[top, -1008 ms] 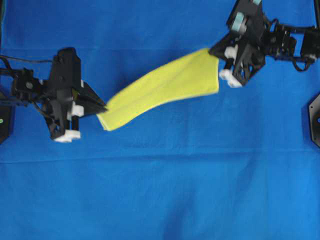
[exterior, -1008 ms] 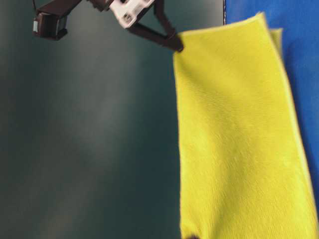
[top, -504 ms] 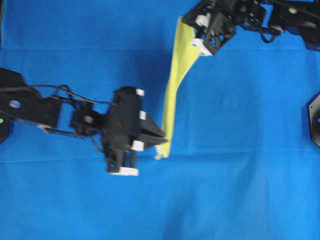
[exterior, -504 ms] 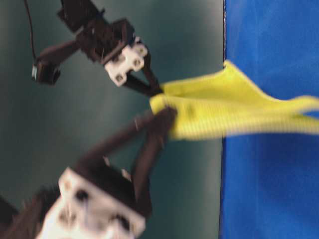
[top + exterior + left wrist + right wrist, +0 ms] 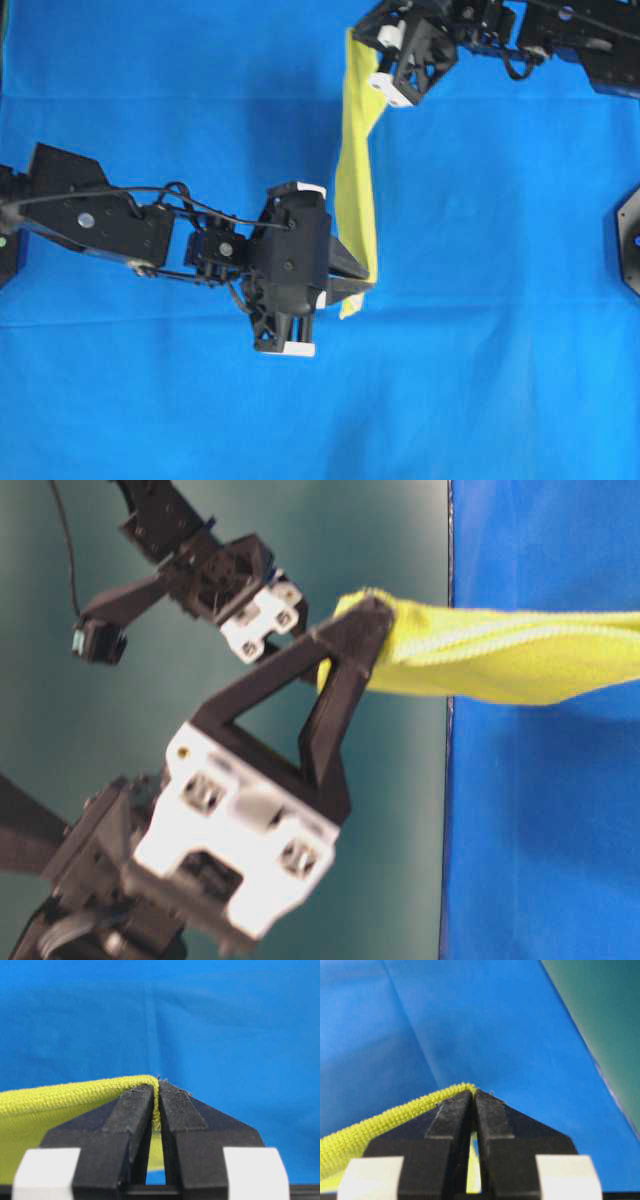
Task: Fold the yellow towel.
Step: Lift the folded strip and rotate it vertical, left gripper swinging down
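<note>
Left end effector (image 5: 358, 287) from overhead is clamped on the near corner of the yellow towel (image 5: 355, 185), arm stretched out toward the middle of the blue sheet (image 5: 500, 350). The right end effector (image 5: 372, 58) pinches the far corner up top, so the towel hangs between them as a narrow doubled strip. Table-level view: towel lifted, one pinch close up, the other well behind it. Left wrist view: jaws shut tight on the hem. Right wrist view: same deal. I'd say one fold's in, but it's not laid down on the worktop yet.
</note>
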